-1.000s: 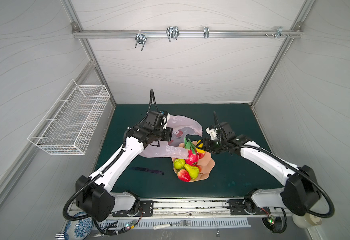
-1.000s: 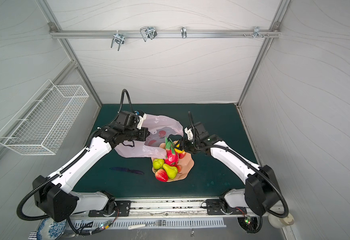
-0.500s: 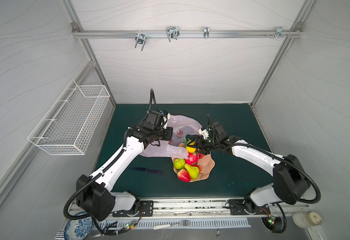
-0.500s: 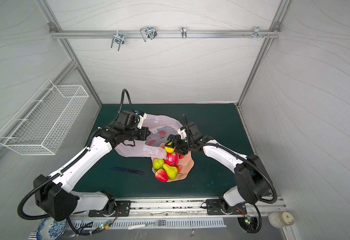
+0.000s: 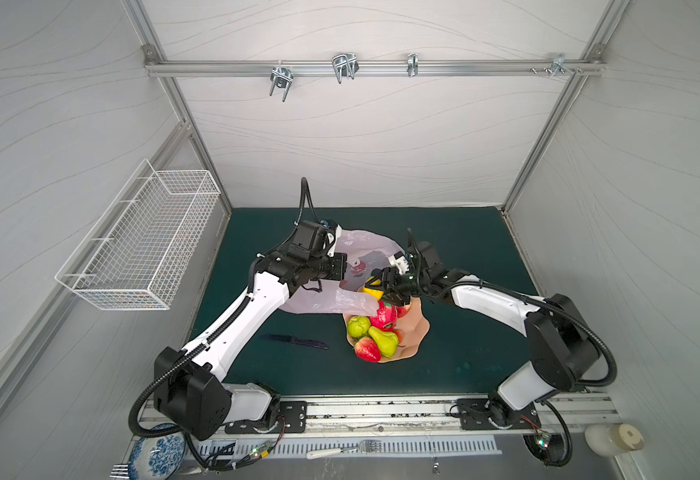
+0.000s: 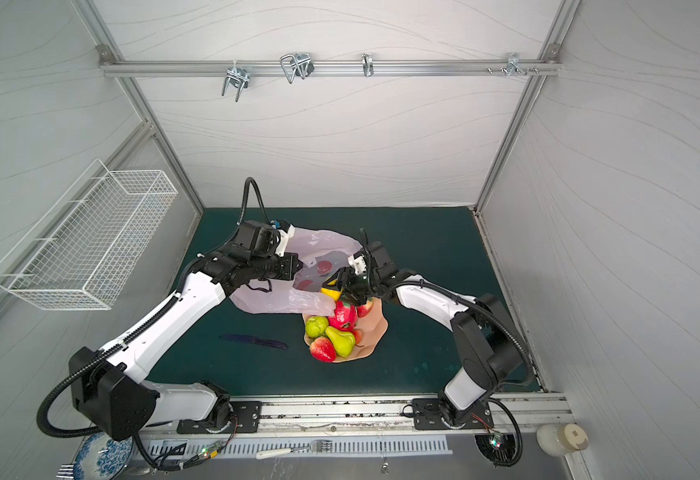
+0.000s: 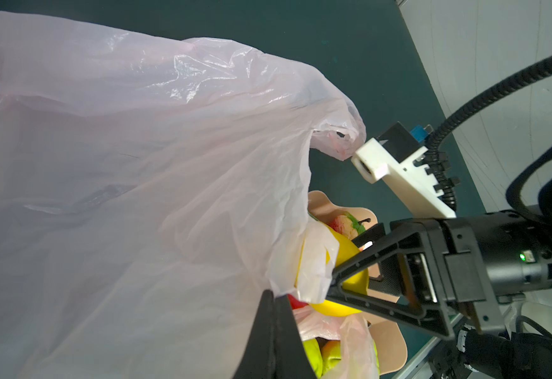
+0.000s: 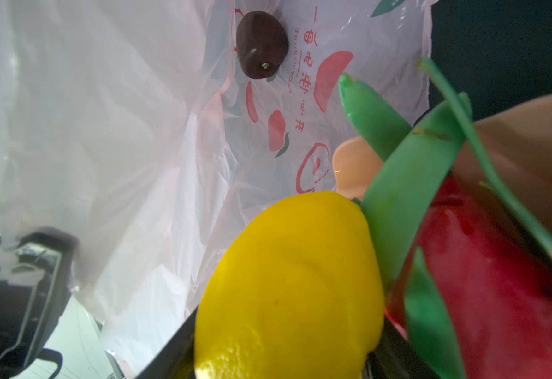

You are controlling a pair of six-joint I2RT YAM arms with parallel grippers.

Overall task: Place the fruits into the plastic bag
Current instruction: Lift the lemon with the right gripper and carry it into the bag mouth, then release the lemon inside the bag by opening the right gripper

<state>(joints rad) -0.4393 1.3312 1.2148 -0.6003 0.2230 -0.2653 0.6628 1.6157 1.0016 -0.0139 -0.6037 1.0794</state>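
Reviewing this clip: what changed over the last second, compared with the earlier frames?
The right pincer, gripping the lemon, carried it leftward in both top views, from over the bowl to the mouth of the plastic bag. Nothing was newly grasped or released. Unchanged: the left pincer stays shut on the bag's edge; the dark fruit lies inside; the remaining fruits and the knife have not moved.

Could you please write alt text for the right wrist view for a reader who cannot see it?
The right gripper holds a yellow toy lemon at the mouth of a translucent pale-pink plastic bag, where a dark brown-purple fruit lies. A red dragon fruit with green scales sits beside the lemon.
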